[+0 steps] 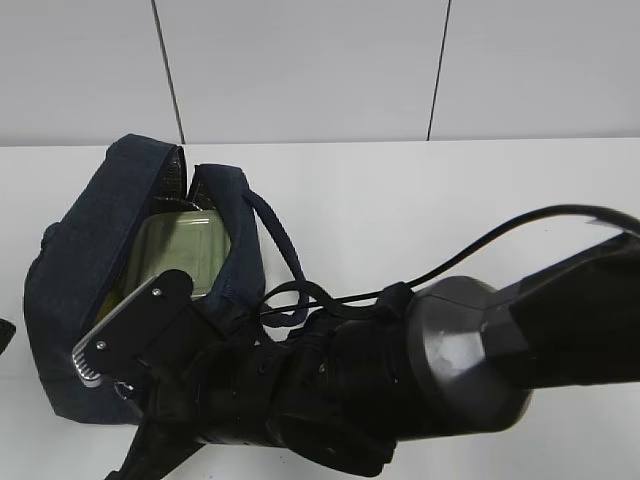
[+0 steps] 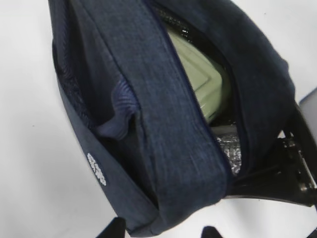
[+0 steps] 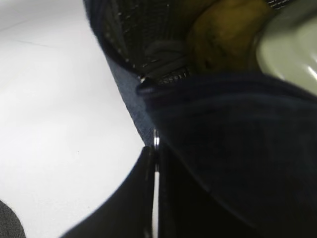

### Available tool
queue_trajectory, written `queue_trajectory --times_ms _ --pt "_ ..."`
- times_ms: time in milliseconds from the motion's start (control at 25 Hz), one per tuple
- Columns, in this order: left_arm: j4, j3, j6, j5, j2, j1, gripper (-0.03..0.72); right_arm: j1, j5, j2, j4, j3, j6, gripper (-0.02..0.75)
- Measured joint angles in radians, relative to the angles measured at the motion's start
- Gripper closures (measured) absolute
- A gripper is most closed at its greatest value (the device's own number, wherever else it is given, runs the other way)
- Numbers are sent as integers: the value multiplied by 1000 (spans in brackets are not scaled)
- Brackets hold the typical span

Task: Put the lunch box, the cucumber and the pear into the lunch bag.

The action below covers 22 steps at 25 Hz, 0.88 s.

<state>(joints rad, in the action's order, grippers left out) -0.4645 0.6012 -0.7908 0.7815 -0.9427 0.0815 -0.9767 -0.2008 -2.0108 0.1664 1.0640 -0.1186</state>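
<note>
Lunch bag (image 1: 75, 270) open, lunch box (image 1: 185, 250) and pear (image 3: 223, 34) inside; cucumber unseen. Right gripper (image 3: 154, 198) seems pinched on bag fabric; left gripper's (image 2: 163, 233) state unclear. Tugging could tip contents out.

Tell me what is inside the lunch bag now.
Inside the lunch bag lies the lunch box, lid up, with the pear beside it. No cucumber shows; fabric hides the rest.
</note>
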Motion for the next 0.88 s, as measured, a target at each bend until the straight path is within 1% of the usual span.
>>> queue_trajectory --times_ms 120,200,320,480,560,600,640,680,760,880 --pt "-3 0 -15 -26 -62 0 403 0 0 1 0 0 0 738" --pt "-34 0 -45 -53 -101 0 402 0 0 1 0 0 0 738" --pt "-108 0 -108 -67 -138 0 401 0 0 1 0 0 -1 738" --pt "-135 1 -124 -80 -199 0 403 0 0 1 0 0 -1 738" --pt "-155 1 -124 -92 -227 0 447 0 0 1 0 0 -2 738" --pt "-161 1 -126 -93 -237 0 504 0 0 1 0 0 -4 738" --pt "-168 1 -130 -93 -246 0 585 0 0 1 0 0 -4 738" --pt "-173 1 -135 -93 -251 0 620 0 0 1 0 0 -4 738" --pt "-176 2 -137 -94 -252 0 657 0 0 2 0 0 -6 738" --pt "-176 2 -143 -97 -252 0 672 0 4 29 0 0 -11 738"
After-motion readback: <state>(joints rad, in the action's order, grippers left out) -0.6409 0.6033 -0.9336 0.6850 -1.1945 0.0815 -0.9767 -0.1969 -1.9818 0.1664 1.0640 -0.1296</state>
